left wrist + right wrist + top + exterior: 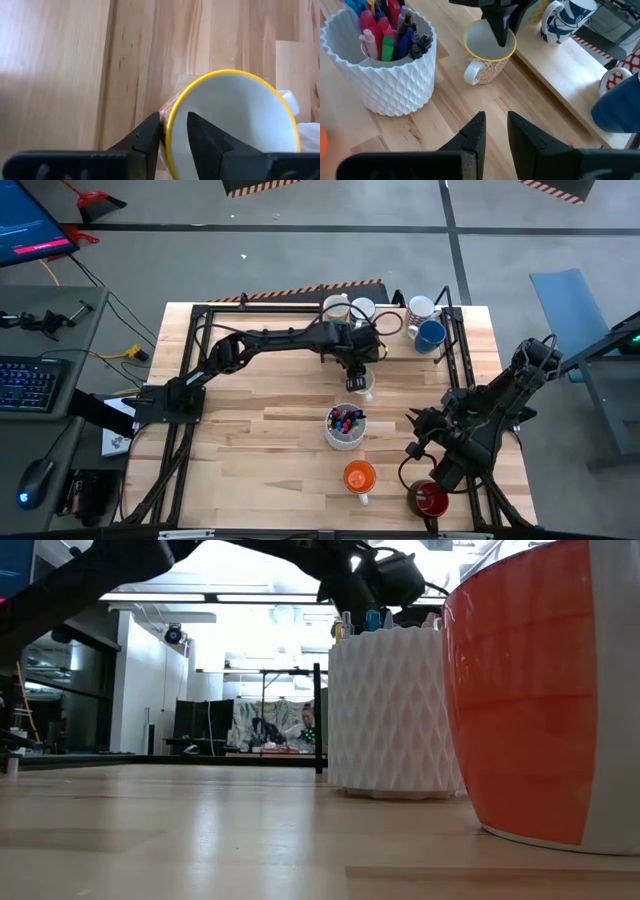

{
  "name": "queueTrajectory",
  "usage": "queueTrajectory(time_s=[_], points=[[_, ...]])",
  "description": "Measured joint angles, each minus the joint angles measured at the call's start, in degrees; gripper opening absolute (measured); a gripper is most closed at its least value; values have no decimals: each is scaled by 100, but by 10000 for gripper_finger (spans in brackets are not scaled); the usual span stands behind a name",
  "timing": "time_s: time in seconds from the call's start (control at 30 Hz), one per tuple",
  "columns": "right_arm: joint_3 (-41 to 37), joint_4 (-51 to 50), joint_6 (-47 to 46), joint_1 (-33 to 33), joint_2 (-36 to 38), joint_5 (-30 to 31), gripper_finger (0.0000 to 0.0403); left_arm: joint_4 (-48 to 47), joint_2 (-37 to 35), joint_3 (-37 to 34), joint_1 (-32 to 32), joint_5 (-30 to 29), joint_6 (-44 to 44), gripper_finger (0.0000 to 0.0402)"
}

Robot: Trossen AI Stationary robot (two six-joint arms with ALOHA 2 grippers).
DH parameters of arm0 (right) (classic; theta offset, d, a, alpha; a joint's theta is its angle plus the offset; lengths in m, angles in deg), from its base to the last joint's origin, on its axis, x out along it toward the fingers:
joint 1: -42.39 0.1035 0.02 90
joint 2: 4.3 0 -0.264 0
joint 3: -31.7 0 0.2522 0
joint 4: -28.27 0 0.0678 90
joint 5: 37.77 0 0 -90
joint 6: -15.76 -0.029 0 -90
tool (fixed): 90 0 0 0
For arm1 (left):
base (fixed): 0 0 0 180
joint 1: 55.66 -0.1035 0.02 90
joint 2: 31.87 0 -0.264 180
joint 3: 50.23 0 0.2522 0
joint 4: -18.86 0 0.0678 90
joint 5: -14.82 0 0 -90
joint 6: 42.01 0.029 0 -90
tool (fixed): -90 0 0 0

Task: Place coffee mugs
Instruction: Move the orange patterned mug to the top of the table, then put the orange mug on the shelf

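Left gripper (357, 373): reaches from the left side to the middle of the table (250, 430); its fingers (150, 135) are opening around the rim of the yellow-rimmed mug (235, 125), one finger outside the wall, one inside.
Yellow-rimmed mug: stands upright on the wood just beyond the pen cup (345, 425), its handle pointing toward that cup.
Right gripper (418, 435): hangs over the right part of the table, near the pen cup, fingers (472, 135) a narrow gap apart and holding nothing.
Orange mug (359, 477): stands at the near edge, nearer than the pen cup.
Dark red mug (430, 500): at the near right corner, right of the orange mug.
Blue mug (431, 334): on the far shelf, beside a patterned white mug (421, 308).
Other mugs: two pale ones (362, 310) at the far edge, left of the blue mug.
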Motion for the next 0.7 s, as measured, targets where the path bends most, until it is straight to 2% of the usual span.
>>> queueTrajectory(time_s=[0.43,0.6,0.7], points=[[0,68,0,4,0,-9,59,14,-2,201,-134,-69,136,104],[0,67,8,4,0,-55,59,-313,-11,797,-117,-67,170,104],[0,19,13,4,0,-281,59,-638,-305,658,-55,-26,134,104]])
